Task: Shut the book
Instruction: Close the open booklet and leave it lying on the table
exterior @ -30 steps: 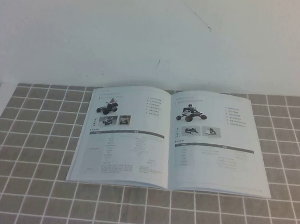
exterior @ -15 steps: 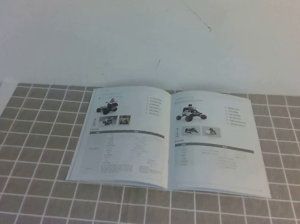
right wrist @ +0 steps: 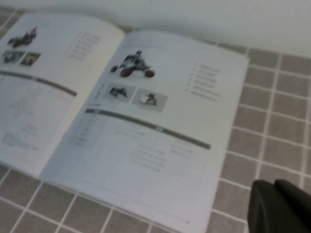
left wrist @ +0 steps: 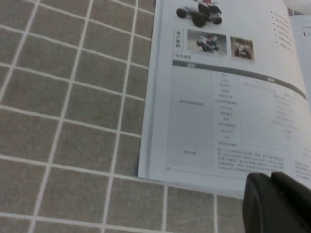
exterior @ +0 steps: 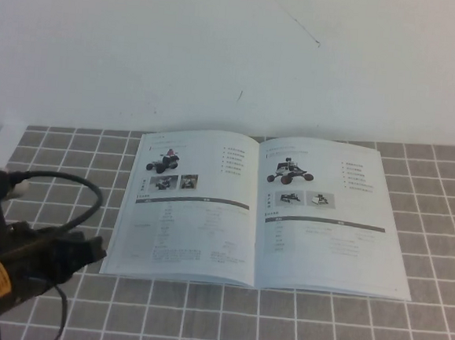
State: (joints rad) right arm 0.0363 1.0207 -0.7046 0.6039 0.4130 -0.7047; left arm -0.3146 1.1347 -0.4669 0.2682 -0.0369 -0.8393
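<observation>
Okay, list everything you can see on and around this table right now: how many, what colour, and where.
book: one, white pages with small vehicle photos, lying open and flat in the middle of the cloth
tablecloth: one, grey with white grid lines, covering the table
table: one, white, bare strip past the cloth's left edge
wall: one, white, behind the table
cable: one, black, looping over the left arm
left arm: one, black, at the near left corner
left gripper: one, black, over the cloth just off the book's near left corner
right gripper: one, black, seen only in the right wrist view, by the book's near right corner
</observation>
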